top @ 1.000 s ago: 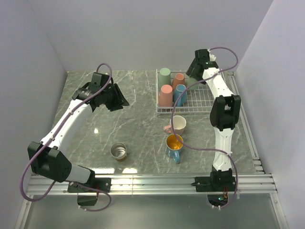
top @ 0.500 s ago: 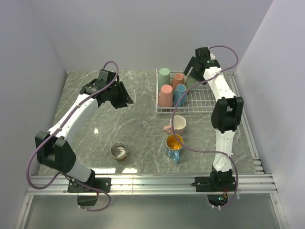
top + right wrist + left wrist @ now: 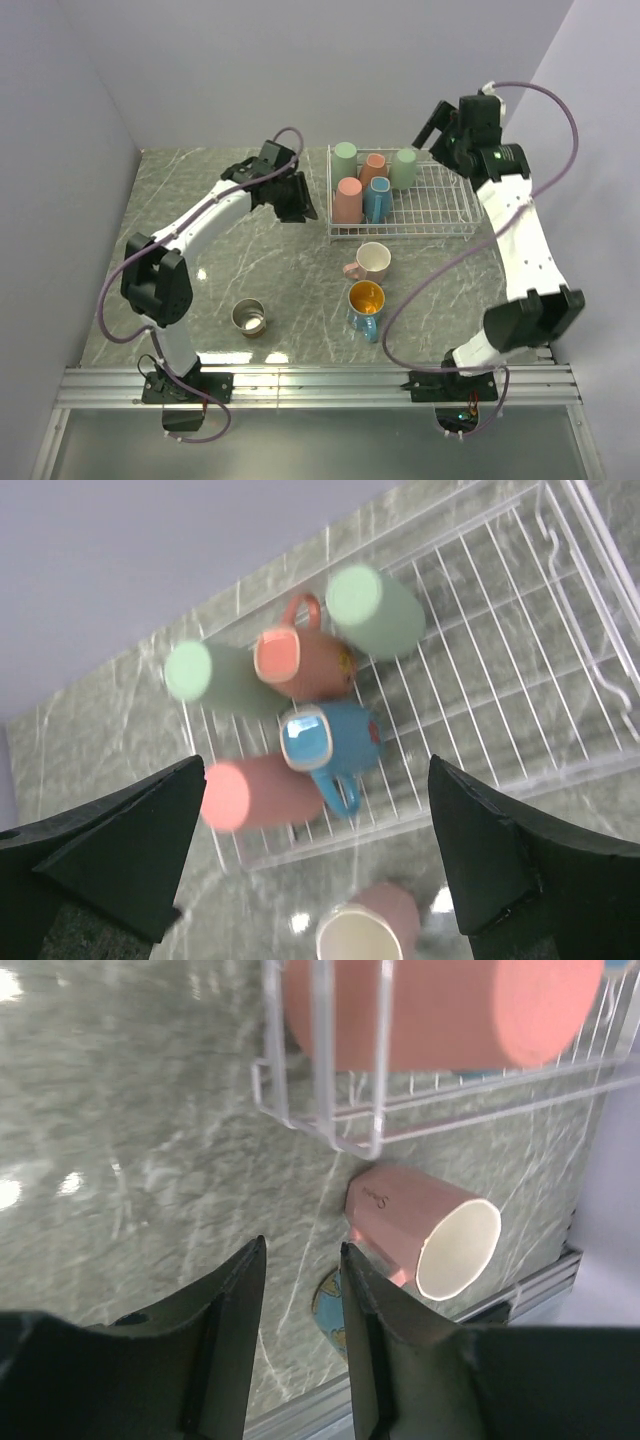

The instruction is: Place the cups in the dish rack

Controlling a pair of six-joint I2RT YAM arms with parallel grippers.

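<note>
Far left on the worktop, the shiny steel cup stands mouth-up, well apart from the rest. The left pincer hangs over bare worktop just left of the dish rack. Its wrist view shows the jaws only narrowly parted w/ nothing btwn them, looking past the rack's corner toward the pale pink mug. That mug stands upright on the worktop, near the rack's front edge but outside it. Just in front of it is the blue mug w/ orange-gold inside, also upright.

In the rack are five cups, all bottom-up, bunched at its left and back:
- mint green cup
- salmon pink cup
- coral orange mug
- blue mug
- second mint green cup

The rack's right part is bare wire. The right pincer is up above the back-right corner, jaws spread wide, empty.

Approx. 5 of 8 loaded, 3 to go. Looks like a btwn-loads step, w/ the left arm lining up on the pale pink mug. Next it prob. needs wider jaws, a drop onto the mug's rim or wall and a firm grip. Then lift, flip and set it into the free wire w/o knocking its neighbours.
</note>
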